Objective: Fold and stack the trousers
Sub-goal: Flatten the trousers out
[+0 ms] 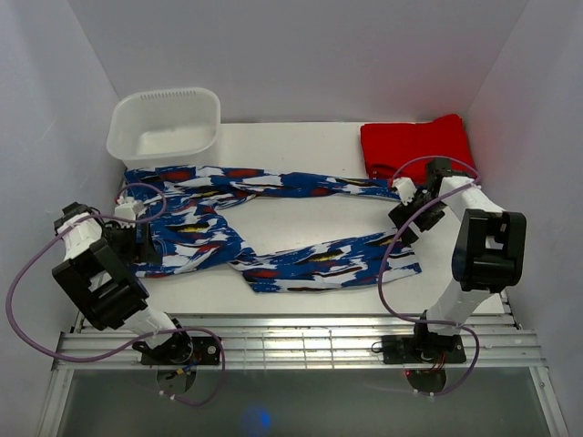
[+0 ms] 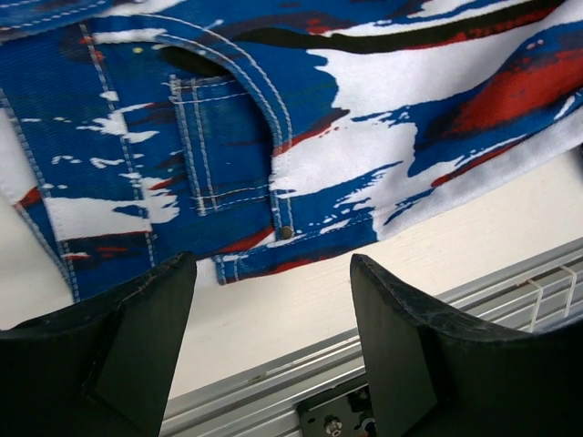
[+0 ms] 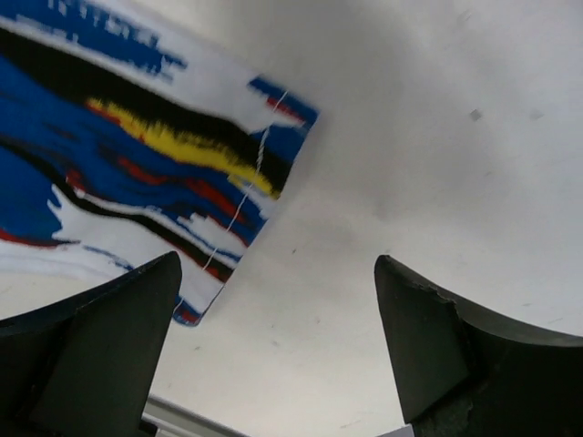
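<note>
Across white tabletop (image 1: 305,228), trousers (image 1: 196,232) spread flat: waist left, legs splayed rightward. Behind, white tub (image 1: 164,146), then folded red garment (image 1: 414,146). Left gripper (image 2: 273,273) agape beside waist; right gripper (image 3: 278,273) agape beside near hem, both empty.

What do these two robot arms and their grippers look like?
The left arm and right arm are built of white shells and chunky black blocks, on small black bases. A thin purple cable loops loosely along each. The left gripper and right gripper each have two broad, matte black, wedge-shaped fingers.
</note>
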Robot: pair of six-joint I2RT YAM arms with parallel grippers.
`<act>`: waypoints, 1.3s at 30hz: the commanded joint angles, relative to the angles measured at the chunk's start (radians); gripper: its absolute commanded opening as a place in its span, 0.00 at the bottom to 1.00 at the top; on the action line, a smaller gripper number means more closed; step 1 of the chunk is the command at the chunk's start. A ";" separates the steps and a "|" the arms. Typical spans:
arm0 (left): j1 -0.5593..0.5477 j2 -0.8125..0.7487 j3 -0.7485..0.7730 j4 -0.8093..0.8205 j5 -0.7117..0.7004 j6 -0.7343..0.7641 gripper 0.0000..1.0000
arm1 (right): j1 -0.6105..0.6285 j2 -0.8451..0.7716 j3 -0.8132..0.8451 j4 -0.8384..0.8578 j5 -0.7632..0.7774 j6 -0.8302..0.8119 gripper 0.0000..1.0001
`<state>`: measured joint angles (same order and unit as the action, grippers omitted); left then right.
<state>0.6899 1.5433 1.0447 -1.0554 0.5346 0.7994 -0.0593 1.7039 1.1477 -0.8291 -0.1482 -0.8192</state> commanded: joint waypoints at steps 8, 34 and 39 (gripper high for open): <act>0.016 0.089 0.041 0.110 -0.088 -0.160 0.79 | 0.107 0.074 0.012 0.131 -0.013 -0.121 0.90; 0.045 0.466 0.264 0.204 -0.297 -0.275 0.00 | -0.120 -0.541 -0.150 0.329 -0.185 -0.775 0.08; 0.051 0.469 0.319 0.195 -0.314 -0.269 0.00 | -0.313 -0.791 -0.533 0.375 -0.237 -1.170 0.73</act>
<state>0.7193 1.9808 1.3254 -1.0851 0.3454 0.4885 -0.2504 0.9661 0.8051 -0.4648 -0.3313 -1.6409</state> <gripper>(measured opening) 0.022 0.576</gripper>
